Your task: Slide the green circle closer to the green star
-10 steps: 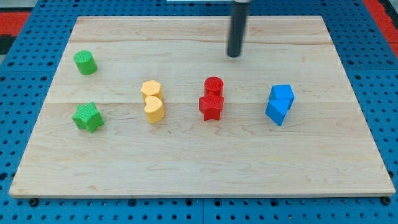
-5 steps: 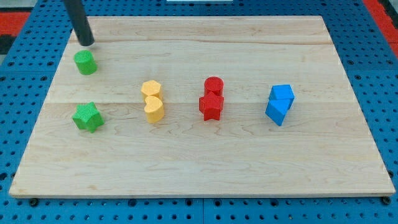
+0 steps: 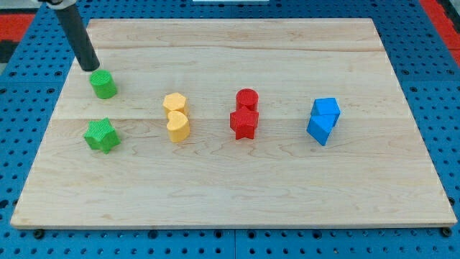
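The green circle [image 3: 104,84] sits near the board's upper left. The green star [image 3: 100,135] lies below it, a short gap apart. My tip [image 3: 91,67] rests on the board just above and to the left of the green circle, touching or nearly touching its top edge. The dark rod rises from there toward the view's top left.
Two yellow blocks [image 3: 176,116] sit one behind the other, left of centre. A red circle and red star [image 3: 245,114] sit together at centre. Two blue blocks [image 3: 323,120] sit at the right. The wooden board [image 3: 230,194] lies on a blue pegboard.
My tip swept from the board's top centre to the upper left, then moved level toward the view's bottom. The green circle shifted down and slightly right, closer to the green star.
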